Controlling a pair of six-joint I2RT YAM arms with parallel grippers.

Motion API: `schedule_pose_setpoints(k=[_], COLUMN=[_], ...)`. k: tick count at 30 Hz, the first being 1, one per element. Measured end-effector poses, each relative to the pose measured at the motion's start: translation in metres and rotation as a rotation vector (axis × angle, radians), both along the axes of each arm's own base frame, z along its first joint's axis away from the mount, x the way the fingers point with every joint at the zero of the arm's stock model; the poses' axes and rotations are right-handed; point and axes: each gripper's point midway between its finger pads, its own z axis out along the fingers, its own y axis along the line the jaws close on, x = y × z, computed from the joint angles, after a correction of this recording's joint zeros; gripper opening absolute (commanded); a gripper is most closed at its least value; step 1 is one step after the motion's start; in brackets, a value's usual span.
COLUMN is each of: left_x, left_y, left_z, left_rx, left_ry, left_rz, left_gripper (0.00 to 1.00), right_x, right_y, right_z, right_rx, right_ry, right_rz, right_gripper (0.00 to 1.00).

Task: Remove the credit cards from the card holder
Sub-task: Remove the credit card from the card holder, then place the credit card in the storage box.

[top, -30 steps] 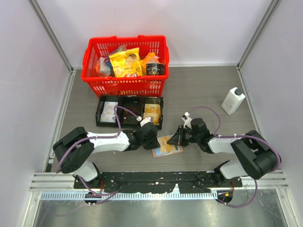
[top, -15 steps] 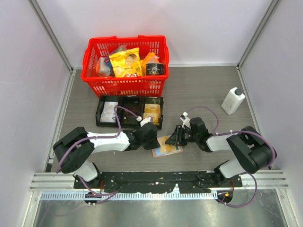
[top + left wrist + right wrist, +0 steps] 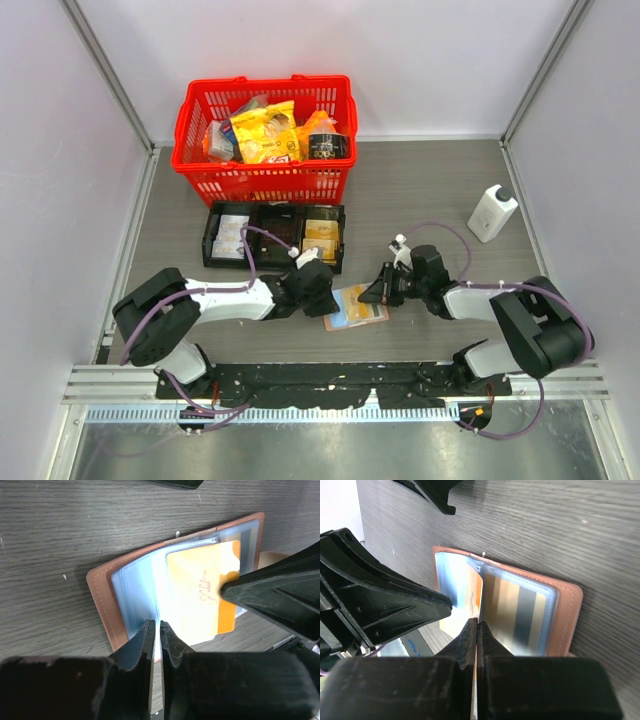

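Right claw (image 3: 477, 625) has eased toward 3 o'clock, clamped on the gold card (image 3: 195, 595) — partly out; left claw (image 3: 156, 626) presses on the open card holder (image 3: 100, 587), at 5 o'clock of the black tray (image 3: 280, 220); no card free yet.

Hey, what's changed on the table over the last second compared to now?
The right gripper nudged left toward the card holder, then drew back slightly to the right, its fingers closed on the gold card. The left gripper kept pressing on the card holder's clear sleeve. The card holder, red basket, black tray and white bottle stayed put.
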Motion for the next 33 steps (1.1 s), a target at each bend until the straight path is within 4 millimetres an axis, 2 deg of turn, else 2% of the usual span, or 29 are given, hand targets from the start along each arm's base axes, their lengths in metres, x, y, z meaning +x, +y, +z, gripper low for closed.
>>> schedule_pose_setpoints(k=[9, 15, 19, 22, 25, 30, 33], left_x=[0.0, -0.001, -0.003, -0.002, 0.002, 0.007, 0.007], left_y=[-0.001, 0.0, 0.008, 0.011, 0.011, 0.005, 0.005], left_z=[0.0, 0.004, 0.011, 0.026, 0.054, 0.114, 0.133], left_rx=[-0.004, -0.01, 0.004, -0.008, -0.065, -0.26, -0.361], left_ry=[0.0, -0.001, -0.011, -0.041, -0.098, -0.226, -0.283], left_rz=[0.0, -0.004, 0.0, 0.002, 0.006, 0.018, 0.026], left_gripper=[0.16, 0.32, 0.51, 0.63, 0.72, 0.78, 0.78], right_x=[0.002, 0.009, 0.014, 0.017, 0.022, 0.02, 0.017], right_y=[-0.027, -0.042, -0.05, -0.052, -0.051, -0.048, -0.047], right_z=[0.014, 0.036, 0.054, 0.07, 0.094, 0.129, 0.14], right_rx=[-0.07, -0.115, -0.115, -0.078, 0.001, 0.187, 0.271], right_ry=[-0.036, -0.104, -0.149, -0.174, -0.212, -0.283, -0.294], right_rz=[-0.079, -0.173, -0.244, -0.297, -0.349, -0.423, -0.455], right_gripper=[0.01, 0.01, 0.01, 0.01, 0.01, 0.01, 0.01])
